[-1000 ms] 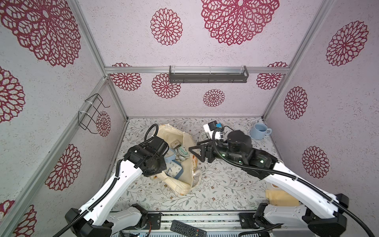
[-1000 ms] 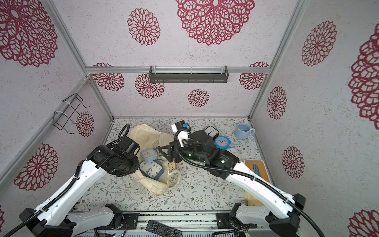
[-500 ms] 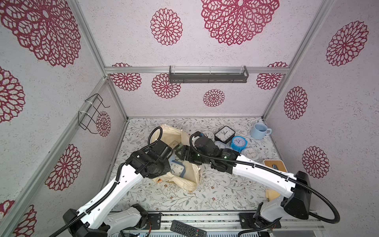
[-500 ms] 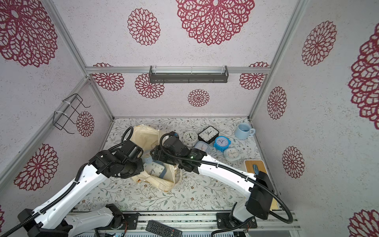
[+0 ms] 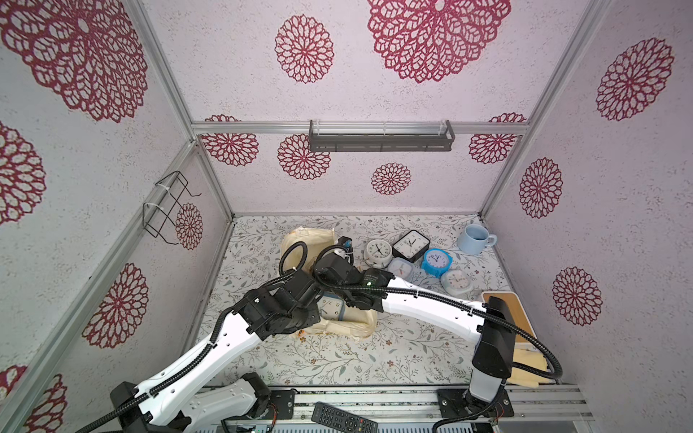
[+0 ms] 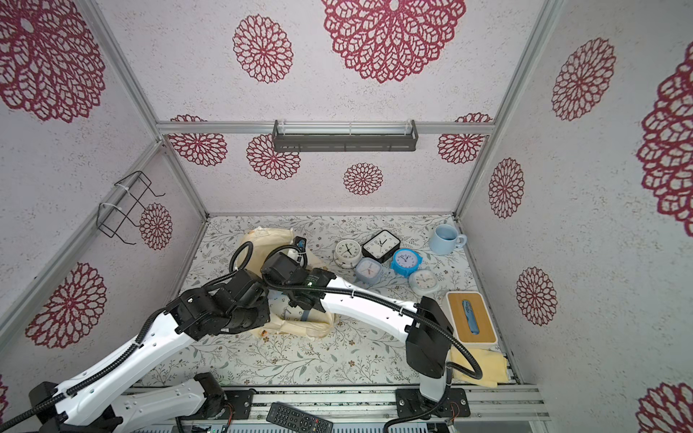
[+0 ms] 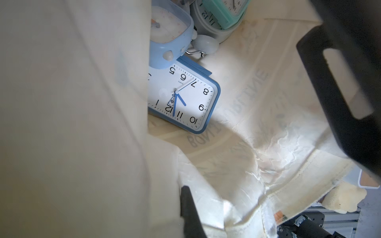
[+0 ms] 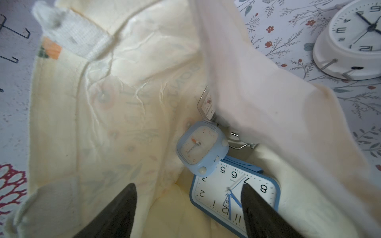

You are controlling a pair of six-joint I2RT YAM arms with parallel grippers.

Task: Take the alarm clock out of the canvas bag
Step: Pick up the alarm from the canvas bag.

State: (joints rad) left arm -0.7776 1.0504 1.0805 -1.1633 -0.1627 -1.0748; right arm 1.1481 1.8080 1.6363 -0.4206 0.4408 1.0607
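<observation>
The cream canvas bag [image 5: 311,240] lies on the floral table with its mouth held apart. My left gripper [image 7: 183,191] is shut on the bag's rim [image 7: 206,202]; one dark finger shows and cloth hides the other. Inside lie a blue-framed rectangular alarm clock [image 8: 233,195] [image 7: 181,99], a small pale-blue square clock [image 8: 200,146] resting on it, and a mint clock [image 7: 224,10] deeper in. My right gripper [image 8: 188,191] is open inside the bag mouth, one finger [image 8: 253,206] over the rectangular clock's face, the other over bare cloth. Both top views hide both grippers' fingers.
Several clocks stand on the table right of the bag: a white round one [image 5: 378,253], a black square one [image 5: 411,245] and a bright blue one [image 5: 436,262] among them. A pale-blue mug [image 5: 474,239] sits back right, a wooden-lidded box [image 6: 470,316] and yellow cloth [image 6: 476,365] front right.
My right arm has swung left from above the table and down into the bag mouth, its jaws widening. The left arm has kept its hold on the bag and shifted slightly.
</observation>
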